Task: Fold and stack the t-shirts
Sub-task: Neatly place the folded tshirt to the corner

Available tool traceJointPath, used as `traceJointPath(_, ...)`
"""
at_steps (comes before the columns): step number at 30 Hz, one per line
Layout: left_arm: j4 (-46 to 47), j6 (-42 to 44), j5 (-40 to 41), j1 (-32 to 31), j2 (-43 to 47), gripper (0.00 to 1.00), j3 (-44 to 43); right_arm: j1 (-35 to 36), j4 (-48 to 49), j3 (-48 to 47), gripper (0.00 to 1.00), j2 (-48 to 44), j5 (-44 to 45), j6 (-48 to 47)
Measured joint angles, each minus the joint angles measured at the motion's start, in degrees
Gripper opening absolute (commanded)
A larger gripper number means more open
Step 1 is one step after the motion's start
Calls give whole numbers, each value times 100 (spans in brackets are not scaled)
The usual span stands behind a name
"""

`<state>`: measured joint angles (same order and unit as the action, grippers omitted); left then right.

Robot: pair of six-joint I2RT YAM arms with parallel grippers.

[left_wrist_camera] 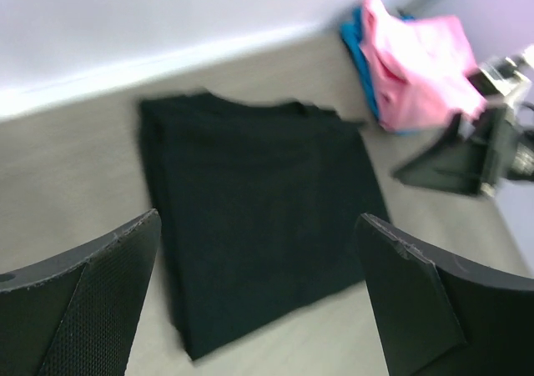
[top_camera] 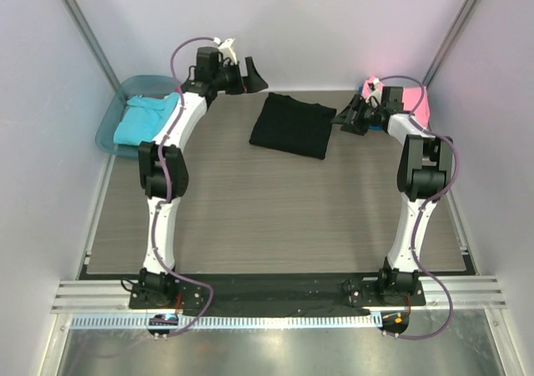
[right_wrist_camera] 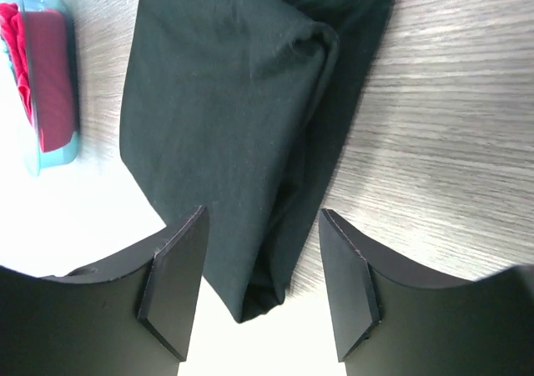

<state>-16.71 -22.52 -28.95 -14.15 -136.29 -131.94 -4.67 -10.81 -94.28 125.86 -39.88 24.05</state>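
Holding turquoise t-shirt (top_camera: pixel 143 119), red t-shirt (right_wrist_camera: pixel 46 76): teal tub (top_camera: pixel 109 119); left tool (left_wrist_camera: pixel 259 226), right tool (right_wrist_camera: pixel 263 219) open.

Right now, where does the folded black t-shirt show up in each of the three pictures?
Top external: the black t-shirt lies at the far middle of the table.
Left wrist: it fills the centre.
Right wrist: upper left, tapering down to bottom centre.
Shared landmark: the grey wood-grain table under it.

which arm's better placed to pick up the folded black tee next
Right, probably. The right fingers stand open with an edge of the black tee directly between them. The left fingers, also open, sit farther back, viewing the whole tee from a distance.
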Motion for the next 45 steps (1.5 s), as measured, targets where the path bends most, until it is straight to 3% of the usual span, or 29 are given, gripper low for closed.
traceJointPath(7, -328, -455, -997, -81, 173, 100, 855, -72, -39, -269, 64, 450, -219, 4)
traceJointPath(11, -352, -684, -1611, -111, 44, 100, 1145, -83, 74, -396, 74, 846, -393, 168)
traceJointPath(15, -188, -837, -2059, -122, -251, 100, 1108, -87, 343, -479, 77, 949, -507, 466)
traceJointPath(24, -55, -911, -2275, -122, -1071, 100, 826, 46, 719, -601, 78, 1117, -584, 765)
traceJointPath(30, 87, -1019, -2337, -120, -1150, 100, 826, 262, 1008, -490, 78, 1126, -531, 905)
traceJointPath(40, 238, -1056, -2339, -125, -1152, 100, 920, 356, 1294, -396, 72, 1169, -498, 1213)
traceJointPath(45, 313, -1075, -2345, -146, -1152, 100, 942, 385, 1408, -415, 59, 1255, -496, 1333)
